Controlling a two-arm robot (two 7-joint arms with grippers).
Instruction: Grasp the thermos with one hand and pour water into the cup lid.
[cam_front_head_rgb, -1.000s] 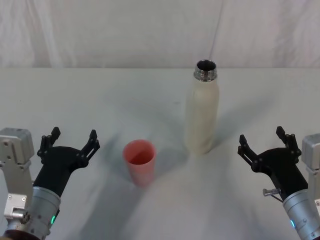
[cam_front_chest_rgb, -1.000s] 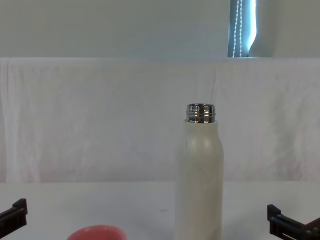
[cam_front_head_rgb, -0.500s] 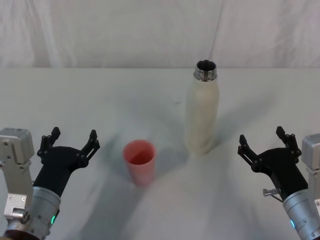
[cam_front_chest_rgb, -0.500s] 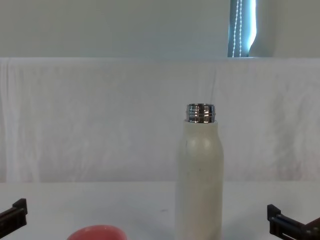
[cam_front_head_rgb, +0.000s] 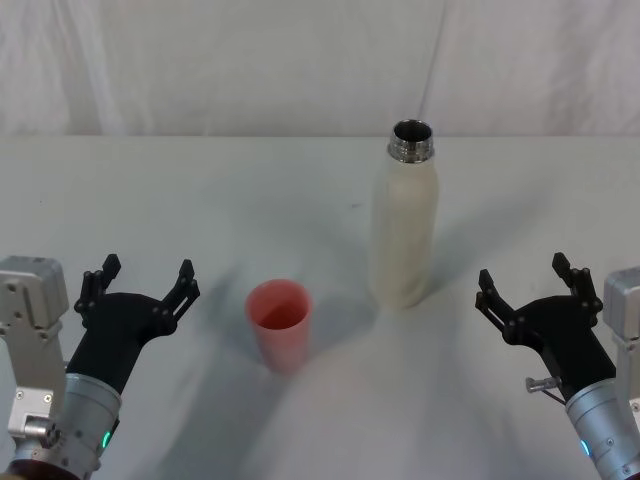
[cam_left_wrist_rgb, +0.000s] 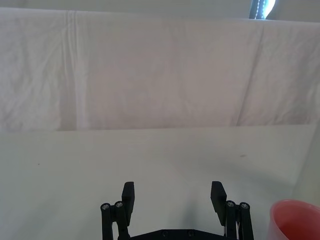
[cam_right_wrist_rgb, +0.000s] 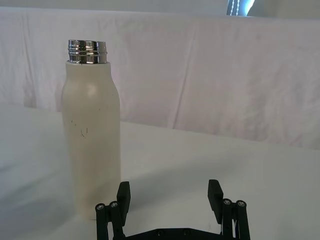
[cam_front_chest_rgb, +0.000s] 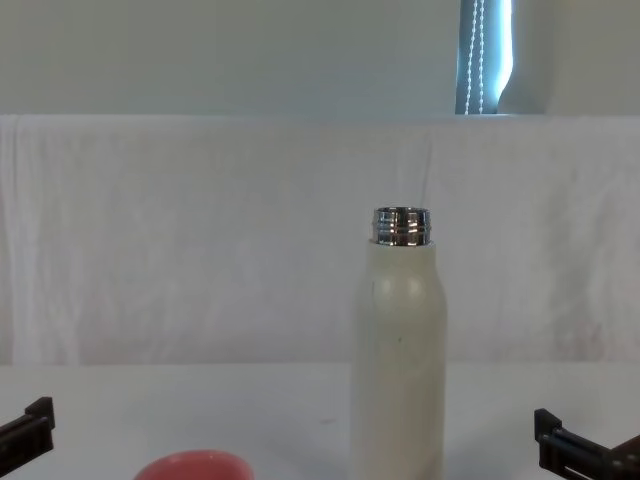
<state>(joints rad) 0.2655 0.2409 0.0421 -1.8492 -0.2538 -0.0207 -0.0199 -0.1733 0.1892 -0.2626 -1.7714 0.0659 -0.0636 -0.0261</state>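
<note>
The cream-white thermos (cam_front_head_rgb: 404, 235) stands upright near the table's middle, its steel neck uncapped; it also rises in the chest view (cam_front_chest_rgb: 398, 370) and the right wrist view (cam_right_wrist_rgb: 91, 135). The pink cup lid (cam_front_head_rgb: 280, 322) stands upright to its left and nearer me, its rim just showing in the chest view (cam_front_chest_rgb: 193, 466) and at the left wrist view's edge (cam_left_wrist_rgb: 296, 218). My left gripper (cam_front_head_rgb: 142, 280) is open, left of the cup lid and apart from it. My right gripper (cam_front_head_rgb: 524, 281) is open, right of the thermos and nearer me, holding nothing.
A white cloth hangs as a backdrop (cam_front_head_rgb: 250, 60) along the table's far edge. A window strip (cam_front_chest_rgb: 485, 55) shows above the backdrop.
</note>
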